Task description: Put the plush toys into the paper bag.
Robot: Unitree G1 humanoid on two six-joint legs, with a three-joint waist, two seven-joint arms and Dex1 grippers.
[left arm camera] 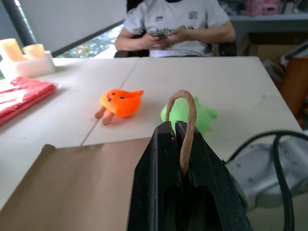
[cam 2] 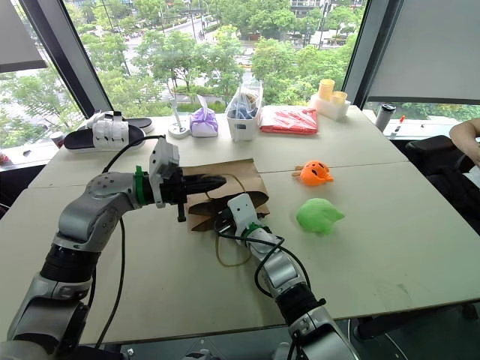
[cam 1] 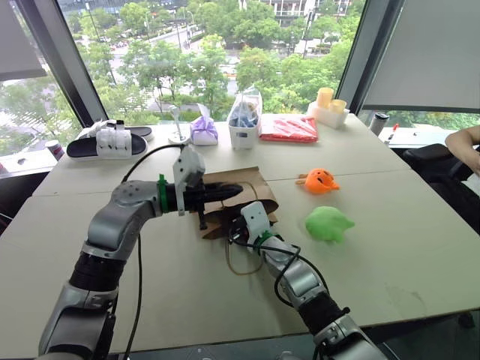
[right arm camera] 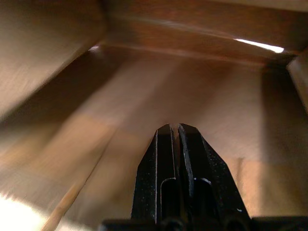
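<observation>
- 2 plush toys lie on the table [cam 1: 420, 247], outside the paper bag [cam 1: 259, 187]: the orange toy [cam 1: 320, 181] further from the robot, the green toy [cam 1: 328, 223] nearer, the 2 close but apart.
- Both sit to the robot's right of the bag, clear of its paper.
- The left gripper [left arm camera: 182, 129] is clamped on 1 twisted-cord handle [left arm camera: 187, 125], fingers level and pointing to the robot's right, over the bag's top panel.
- The right gripper [right arm camera: 173, 128] has its fingers pressed together with nothing between them; in its wrist view brown paper walls surround it, so it looks to be inside the bag's mouth.
- A second cord loop [cam 1: 241, 259] lies slack on the table beside the right forearm.
- The bag lies flat, its long axis running away from me, with the mouth toward the right arm.
- Deciding relation: the toys lie on the right arm's side, the green 1 nearest it, so I judge that arm should fetch them while the left holds the mouth up.
- That gripper must first back out of the bag and spread its fingers.
</observation>
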